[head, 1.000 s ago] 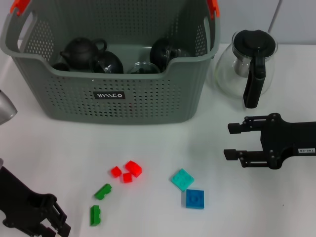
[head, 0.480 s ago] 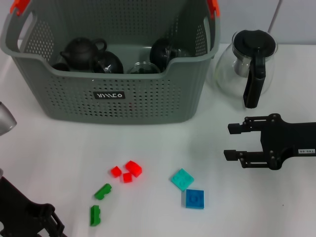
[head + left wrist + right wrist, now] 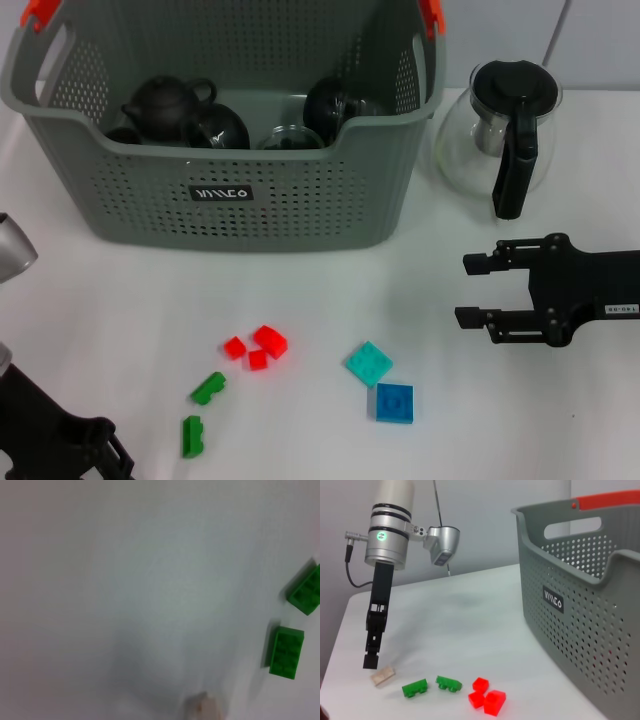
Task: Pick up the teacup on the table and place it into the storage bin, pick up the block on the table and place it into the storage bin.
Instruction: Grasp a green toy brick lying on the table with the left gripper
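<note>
Left claw (image 3: 370, 660) above beige block (image 3: 383, 676) — block flat.

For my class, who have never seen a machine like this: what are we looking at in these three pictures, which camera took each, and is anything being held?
This is a two-armed robot at a white table. One picture looks down from its head; the others come from cameras on each wrist. The right gripper, jaws open, hovers empty near a glass pot with a black handle. The left gripper hangs over the table near a small beige block. On the table lie green blocks, red blocks and blue blocks. The grey perforated plastic basket already holds dark teaware. Nothing is held.
</note>
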Tool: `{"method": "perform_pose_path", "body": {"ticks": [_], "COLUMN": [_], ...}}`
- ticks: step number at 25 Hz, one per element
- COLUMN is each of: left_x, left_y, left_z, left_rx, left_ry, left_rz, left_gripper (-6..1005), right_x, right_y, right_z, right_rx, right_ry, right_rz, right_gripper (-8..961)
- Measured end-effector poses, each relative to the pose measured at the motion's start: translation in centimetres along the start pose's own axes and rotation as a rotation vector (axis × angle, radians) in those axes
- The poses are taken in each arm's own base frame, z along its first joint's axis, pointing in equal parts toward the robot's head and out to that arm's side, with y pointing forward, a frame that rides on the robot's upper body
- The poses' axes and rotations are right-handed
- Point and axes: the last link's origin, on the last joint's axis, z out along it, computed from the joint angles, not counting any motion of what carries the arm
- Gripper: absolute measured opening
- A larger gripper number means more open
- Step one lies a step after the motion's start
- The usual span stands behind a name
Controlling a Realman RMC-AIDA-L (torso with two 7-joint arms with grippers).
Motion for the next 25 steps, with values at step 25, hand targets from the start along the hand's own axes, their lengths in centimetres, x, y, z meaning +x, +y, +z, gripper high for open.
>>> {"method": "perform_pose_path", "body": {"ticks": [25], "left_x": [0.56], "left_y": [0.63], "left_z": [0.45], "left_rx": [-0.005], "left_ry": [0.017], "left_rz": [0.035], "left_gripper": [349], "right_x": [0.11], "right_y": [0.01], "right_z": [0.22], "right_rx": [0.004], "right_ry": [0.003], "right_rz": [0.004], "right_gripper": [684]}}
